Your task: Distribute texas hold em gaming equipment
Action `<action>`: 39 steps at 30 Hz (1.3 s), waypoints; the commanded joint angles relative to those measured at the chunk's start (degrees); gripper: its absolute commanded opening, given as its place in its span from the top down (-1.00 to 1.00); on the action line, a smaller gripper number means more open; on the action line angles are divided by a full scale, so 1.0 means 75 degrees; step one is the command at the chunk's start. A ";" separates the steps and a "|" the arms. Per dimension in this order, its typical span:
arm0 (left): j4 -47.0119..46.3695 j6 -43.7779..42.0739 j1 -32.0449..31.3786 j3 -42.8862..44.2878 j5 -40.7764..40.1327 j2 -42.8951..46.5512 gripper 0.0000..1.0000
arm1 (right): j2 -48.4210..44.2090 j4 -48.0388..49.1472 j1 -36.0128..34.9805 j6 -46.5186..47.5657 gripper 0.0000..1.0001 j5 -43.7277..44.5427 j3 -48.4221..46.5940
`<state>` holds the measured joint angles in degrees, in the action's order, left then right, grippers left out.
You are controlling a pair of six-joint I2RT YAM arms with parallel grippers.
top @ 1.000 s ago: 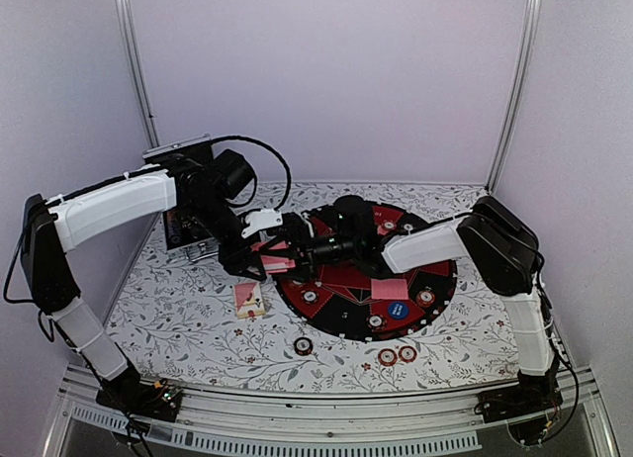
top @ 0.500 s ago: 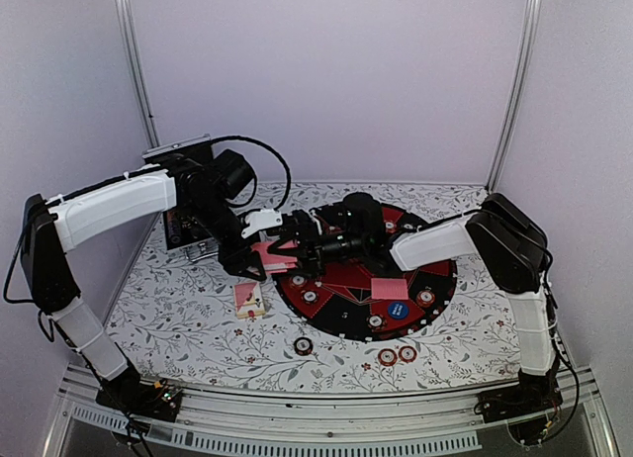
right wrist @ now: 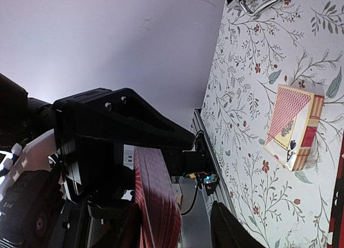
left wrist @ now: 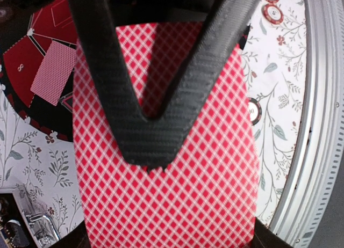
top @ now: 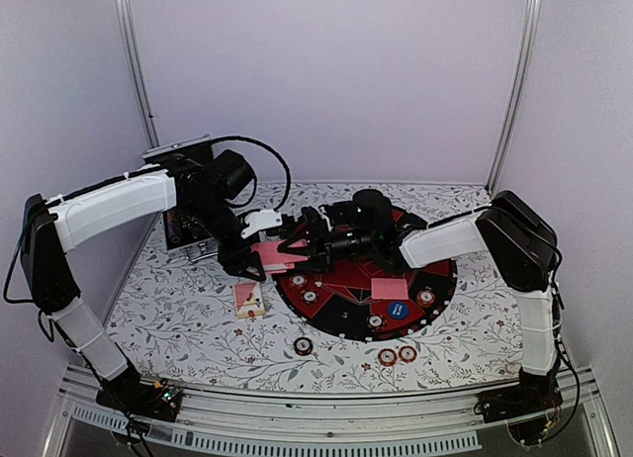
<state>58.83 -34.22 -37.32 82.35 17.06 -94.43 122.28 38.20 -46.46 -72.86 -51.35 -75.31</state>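
— So, how many cards?
— One deck, clenched in the left gripper; one card on the mat.
— Chips?
— Three lie off the mat at six o'clock. Right gripper is spread near the deck.

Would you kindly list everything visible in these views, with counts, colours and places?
Floral tablecloth: one, white-grey.
Round black-and-red felt mat: one, table centre.
Black silver-edged case: one, back left.
Pink-and-cream card box: one, on the cloth left of the mat.
Stack of pink-backed playing cards: one, held above the mat's left edge.
Single pink-backed card: one, face down on the mat.
Small round poker chips: about six on the mat, three on the cloth in front; red-and-white, one darker.
Blue button disc: one, on the mat beside that card.
Left gripper: black, shut on the stack.
Right gripper: black, open, at the stack's edge.
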 commanded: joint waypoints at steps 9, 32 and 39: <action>-0.0180 0.0013 0.0007 0.0232 0.0180 0.0087 1.00 | -0.0319 -0.0480 0.0182 0.0253 0.34 -0.0111 0.0331; -0.0133 0.0018 0.0007 0.0230 0.0148 0.0084 1.00 | -0.0791 -0.0526 0.0976 0.0277 0.88 -0.0291 0.0624; -0.0103 -0.0003 0.0018 0.0171 0.0118 0.0123 1.00 | -0.0541 -0.0669 0.1202 0.0359 0.91 -0.0392 0.0424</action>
<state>59.20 -34.22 -37.32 82.37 17.12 -94.43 118.34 33.89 -38.35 -71.07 -53.15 -70.65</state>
